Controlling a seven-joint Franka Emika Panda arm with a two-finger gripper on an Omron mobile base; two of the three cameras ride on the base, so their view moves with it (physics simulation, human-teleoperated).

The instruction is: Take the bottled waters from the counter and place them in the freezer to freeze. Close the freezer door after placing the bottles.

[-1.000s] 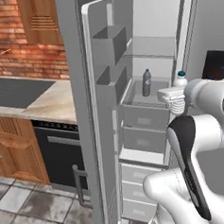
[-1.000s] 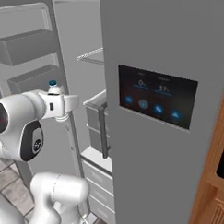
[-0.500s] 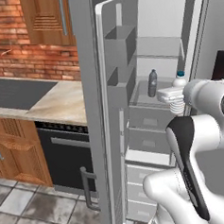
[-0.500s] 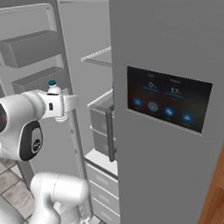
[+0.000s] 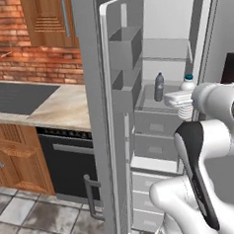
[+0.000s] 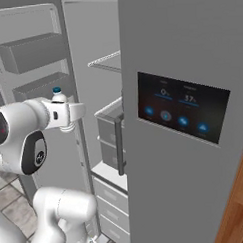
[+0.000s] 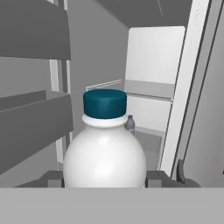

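Clenched around the white ribbed plastic bottle with the blue cap: the two-finger gripper holds it upright, a dark finger tip pressed against each side of its body. Carried in front of the open freezer, level with the shelf above the stacked grey drawers, as seen from the left base view. Already standing on that shelf: the dark grey, slightly taller bottle with a blue cap, well inside the pale grey compartment and upright. So, by judgement, 1 of the 2 bottles delivered, the 2nd in transit, the door-closing step not yet due.

Advice for the placement in hand:
- Keep the held bottle vertical during the reach inward; a tilt risks a topple on release.
- Aim for bare shelf beside the dark grey bottle, apart from it, not touching; a nudge could knock it over.
- Mind the tall narrow grey steel freezer door, swung wide open on the arm's left with grey storage bins on its inner face; those bins sit close in the hand view, so pass clear of them.
- Mind also the grey steel door with the dark touchscreen panel on the right, near the wrist in the right base view.
- Lower until the base rests on the shelf before any release, then withdraw straight back.
- Leave the beige-cream marbled stone counter alone; no bottle visible on it from here.
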